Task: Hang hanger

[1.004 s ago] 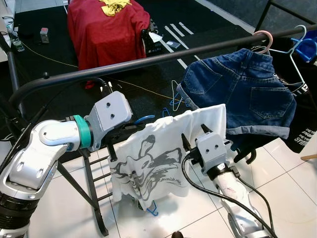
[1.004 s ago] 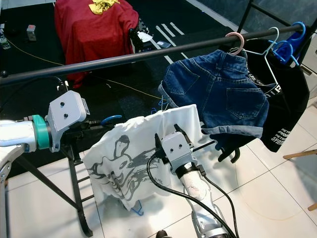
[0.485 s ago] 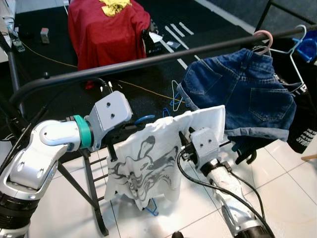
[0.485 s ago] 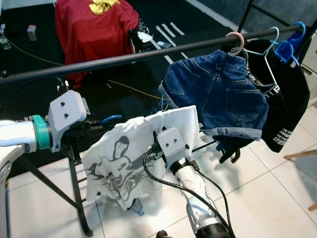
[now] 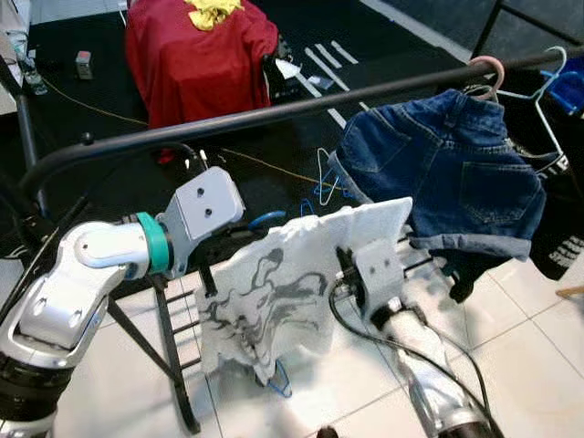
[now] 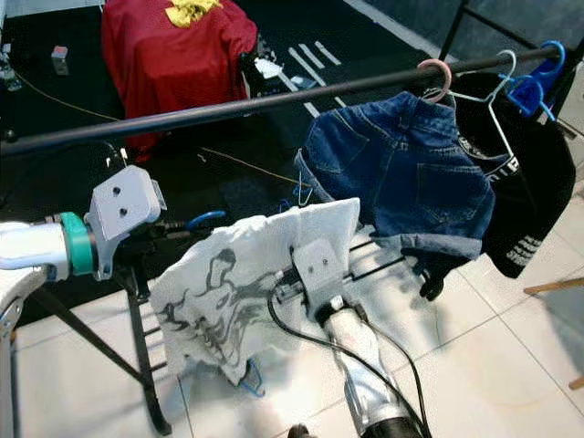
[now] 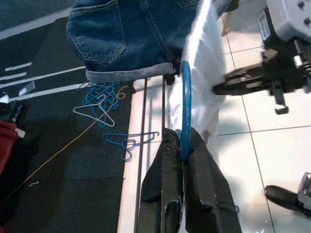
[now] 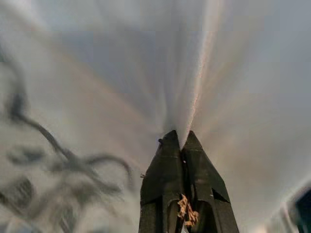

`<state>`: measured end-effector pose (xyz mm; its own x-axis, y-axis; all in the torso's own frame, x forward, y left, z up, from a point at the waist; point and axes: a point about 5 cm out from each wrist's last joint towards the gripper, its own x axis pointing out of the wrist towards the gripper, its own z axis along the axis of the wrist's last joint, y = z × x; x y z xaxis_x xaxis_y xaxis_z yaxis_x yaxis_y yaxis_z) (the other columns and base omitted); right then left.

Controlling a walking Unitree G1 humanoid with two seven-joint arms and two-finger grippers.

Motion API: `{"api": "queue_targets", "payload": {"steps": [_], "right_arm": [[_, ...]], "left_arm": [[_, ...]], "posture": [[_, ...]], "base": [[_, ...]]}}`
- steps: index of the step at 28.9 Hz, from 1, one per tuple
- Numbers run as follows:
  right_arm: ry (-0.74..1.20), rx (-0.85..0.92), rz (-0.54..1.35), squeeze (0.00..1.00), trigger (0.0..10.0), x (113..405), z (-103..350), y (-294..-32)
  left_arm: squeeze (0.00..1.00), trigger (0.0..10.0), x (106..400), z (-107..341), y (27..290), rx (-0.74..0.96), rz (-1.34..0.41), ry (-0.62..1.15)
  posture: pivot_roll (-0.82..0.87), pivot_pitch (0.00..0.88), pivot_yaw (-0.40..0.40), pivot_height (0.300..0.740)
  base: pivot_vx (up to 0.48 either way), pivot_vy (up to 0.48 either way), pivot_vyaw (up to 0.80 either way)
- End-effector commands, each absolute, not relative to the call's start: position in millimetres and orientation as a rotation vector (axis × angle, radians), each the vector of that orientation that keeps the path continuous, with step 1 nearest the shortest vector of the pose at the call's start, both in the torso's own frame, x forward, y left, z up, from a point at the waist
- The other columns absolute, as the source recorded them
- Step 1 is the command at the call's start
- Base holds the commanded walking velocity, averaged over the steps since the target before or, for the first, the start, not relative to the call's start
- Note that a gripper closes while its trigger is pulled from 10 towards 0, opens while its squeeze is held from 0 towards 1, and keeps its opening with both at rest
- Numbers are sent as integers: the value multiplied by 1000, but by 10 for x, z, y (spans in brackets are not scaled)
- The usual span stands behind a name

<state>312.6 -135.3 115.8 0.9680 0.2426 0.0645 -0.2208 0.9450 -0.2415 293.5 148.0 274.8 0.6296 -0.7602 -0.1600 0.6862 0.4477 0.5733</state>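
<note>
A: Right pincer (image 8: 181, 141) has pushed further into the white shirt (image 5: 274, 283) since before, clenched on its cloth.

B: Yep, left pincer (image 7: 181, 145) grips the blue hanger (image 7: 185, 107), below the black rail (image 5: 274, 111).

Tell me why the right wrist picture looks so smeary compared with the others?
In the right wrist view, the right gripper pinches the white T-shirt, blurred by the gripper's motion. The eye views stay fairly sharp, with soft glare on the floor tiles.
</note>
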Motion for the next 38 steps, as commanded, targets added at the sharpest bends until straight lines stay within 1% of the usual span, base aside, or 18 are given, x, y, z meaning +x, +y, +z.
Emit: {"api": "queue_targets", "payload": {"steps": [1,5,8,11,14,17,18,19,22,23,26,27,28,30,31,32,33,38], "right_arm": [[-6,-220,170,0,0,3084,995,-1466],[41,-205,130,0,0,3060,912,-1526],[172,-141,68,0,0,3008,694,-1627],[236,-141,122,0,0,3010,581,-1601],[244,-149,145,0,0,3012,565,-1584],[203,-178,379,0,0,3007,610,-1339],[203,-178,379,0,0,3007,610,-1339],[176,-186,425,0,0,3008,647,-1277],[142,-195,471,0,0,3024,711,-1197],[115,-237,445,0,0,3069,768,-1212],[97,-266,426,0,0,3103,806,-1227],[60,-311,369,0,10000,3154,881,-1294],[60,-311,369,0,10000,3154,881,-1294],[-82,-400,234,0,10000,3231,1130,-1462],[-82,-400,234,0,10000,3231,1130,-1462],[-155,-422,183,0,10000,3243,1260,-1525],[-214,-425,141,1000,10000,3243,1372,-1573],[-286,-444,73,1000,10000,3233,1512,-1627]], "left_arm": [[0,10000,2920,2810,1477,654,-895,-160],[0,10000,2927,2812,1483,657,-892,-160],[0,10000,2947,2830,1478,655,-885,-166],[0,10000,2958,2872,1458,627,-881,-186],[0,10000,2960,2890,1450,615,-880,-194],[0,10000,2982,2980,1420,565,-871,-223],[0,10000,2982,2980,1420,565,-871,-223],[0,10000,2985,2996,1412,558,-871,-227],[0,10000,2982,3005,1396,551,-878,-232],[0,10000,2979,2996,1391,552,-883,-229],[0,10000,2977,2990,1388,554,-887,-227],[0,10000,2972,2980,1390,558,-890,-223],[0,10000,2972,2980,1390,558,-890,-223],[0,10000,2961,2961,1398,564,-895,-215],[0,10000,2961,2961,1398,564,-895,-215],[0,10000,2961,2953,1401,567,-894,-212],[0,10000,2962,2946,1399,567,-893,-209],[0,10000,2965,2936,1391,568,-894,-207]], "posture": [[-80,184,76,740],[-83,184,77,740],[-85,184,81,740],[-84,183,85,740],[-83,183,85,740],[-80,181,86,740],[-80,181,86,740],[-80,181,86,740],[-81,183,87,740],[-81,183,87,740],[-81,183,87,740],[-79,186,87,740],[-79,186,87,740],[-81,190,86,740],[-81,190,86,740],[-83,191,85,740],[-84,191,85,740],[-84,191,85,740]], "base": [[0,0,0],[0,0,0],[0,0,0],[0,0,0],[0,0,0],[0,0,0],[0,0,0],[0,0,0],[0,0,0],[0,0,0],[0,0,0],[0,0,0],[0,0,0],[0,0,0],[0,0,0],[0,0,0],[0,0,0],[0,0,0]]}}
